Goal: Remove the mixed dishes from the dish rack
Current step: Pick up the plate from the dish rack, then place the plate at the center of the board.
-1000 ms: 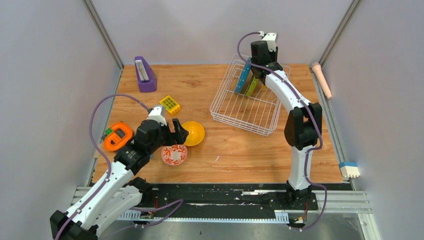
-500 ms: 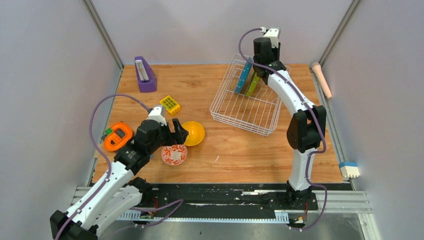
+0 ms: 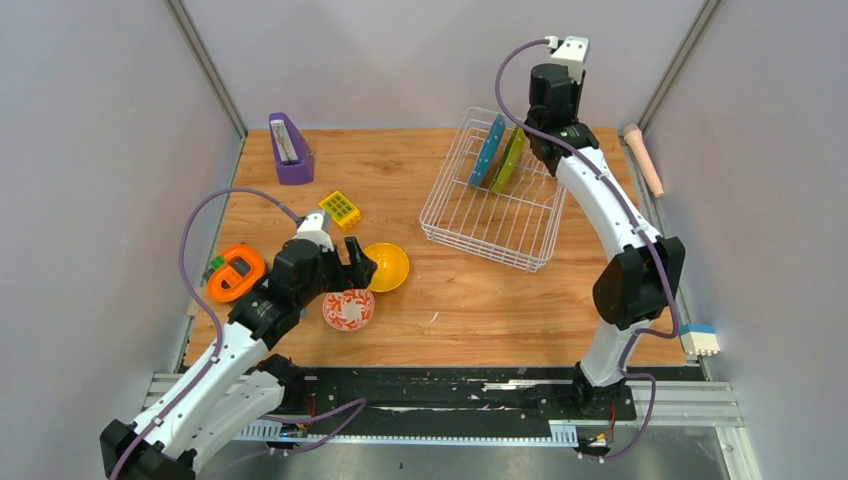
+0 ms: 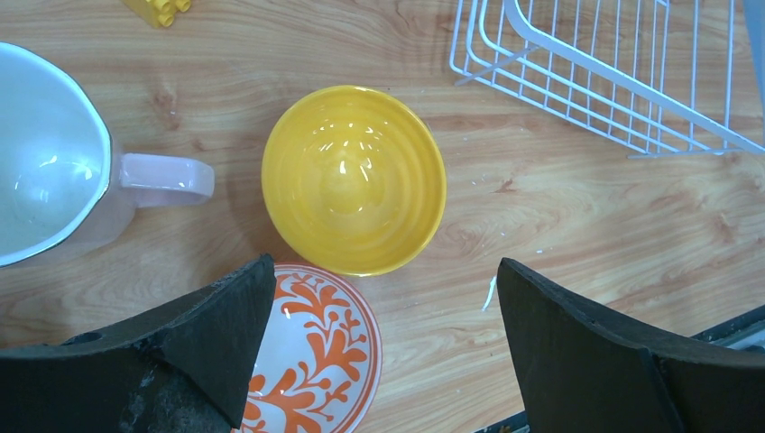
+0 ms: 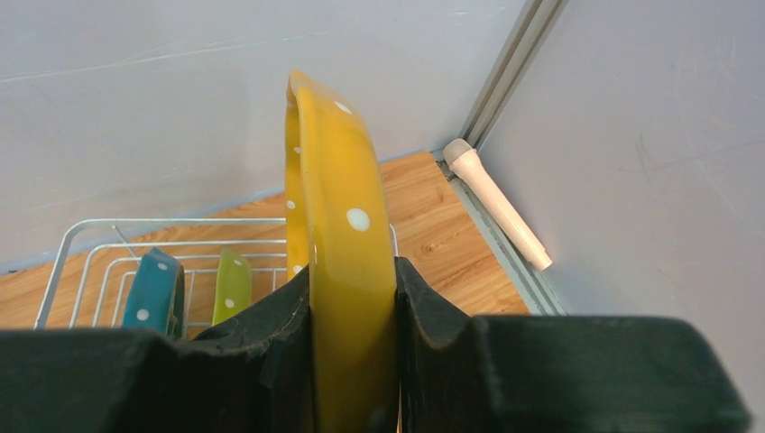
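The right jaws are closed on a yellow scalloped plate with white dots (image 5: pixel 338 225). Its lower edge is pinched between the two dark fingers (image 5: pixel 271 356), and it is held upright and edge-on to the wrist camera. The plate is raised near the far right corner of the white wire dish rack (image 3: pixel 440 172). In the overhead view the right arm (image 3: pixel 600 200) hides it. Two further dotted plates stand on edge side by side in the far part of the rack, a blue plate (image 3: pixel 489 150) and a green plate (image 3: pixel 511 158) to its right. The rest of the rack holds nothing visible. The left jaws are spread wide and hold nothing. Their fingers (image 4: pixel 207 334) hover above the wooden surface (image 3: pixel 470 300), over a plain yellow bowl (image 4: pixel 354 179) and a red-and-white patterned bowl (image 4: pixel 311 356). Both bowls sit upright on the surface, left of the rack and well apart from it, their rims just beside each other. A pale pinkish cup with a white interior (image 4: pixel 54 171) stands left of the yellow bowl, its handle pointing toward that bowl. Also on the surface are a small yellow grid block (image 3: pixel 341 209), an orange round gadget (image 3: pixel 236 273) near the left edge, and a purple wedge-shaped holder (image 3: pixel 290 148) at the far left corner.
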Controlling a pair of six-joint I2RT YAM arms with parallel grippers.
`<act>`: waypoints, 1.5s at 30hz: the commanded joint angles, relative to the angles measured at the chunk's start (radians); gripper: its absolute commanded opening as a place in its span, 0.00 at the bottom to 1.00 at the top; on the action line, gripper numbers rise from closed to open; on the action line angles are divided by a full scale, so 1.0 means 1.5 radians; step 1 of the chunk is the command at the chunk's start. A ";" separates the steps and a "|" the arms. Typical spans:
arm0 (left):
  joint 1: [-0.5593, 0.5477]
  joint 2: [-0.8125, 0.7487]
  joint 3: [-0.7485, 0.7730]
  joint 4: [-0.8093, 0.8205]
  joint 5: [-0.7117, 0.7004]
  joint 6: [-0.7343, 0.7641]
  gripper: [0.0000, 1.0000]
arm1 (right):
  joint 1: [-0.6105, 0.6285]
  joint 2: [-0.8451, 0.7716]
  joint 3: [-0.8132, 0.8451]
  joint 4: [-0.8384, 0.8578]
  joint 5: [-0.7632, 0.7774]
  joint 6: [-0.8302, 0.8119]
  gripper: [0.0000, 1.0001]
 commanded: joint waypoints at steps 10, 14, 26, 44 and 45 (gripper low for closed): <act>0.001 0.007 0.007 0.015 0.003 -0.003 1.00 | -0.002 -0.274 -0.168 0.060 -0.211 0.197 0.00; 0.001 0.008 0.010 0.018 0.010 -0.003 1.00 | -0.001 -0.343 -0.217 0.054 -0.289 0.239 0.00; 0.001 0.006 0.014 0.029 0.039 -0.005 1.00 | -0.001 -0.442 -0.349 0.038 -0.732 0.373 0.00; 0.001 0.027 0.017 0.055 0.085 -0.006 1.00 | 0.041 -0.401 -0.648 0.121 -1.168 0.399 0.00; 0.001 0.030 0.017 0.059 0.092 -0.006 1.00 | 0.051 -0.392 -0.656 0.122 -1.167 0.392 0.00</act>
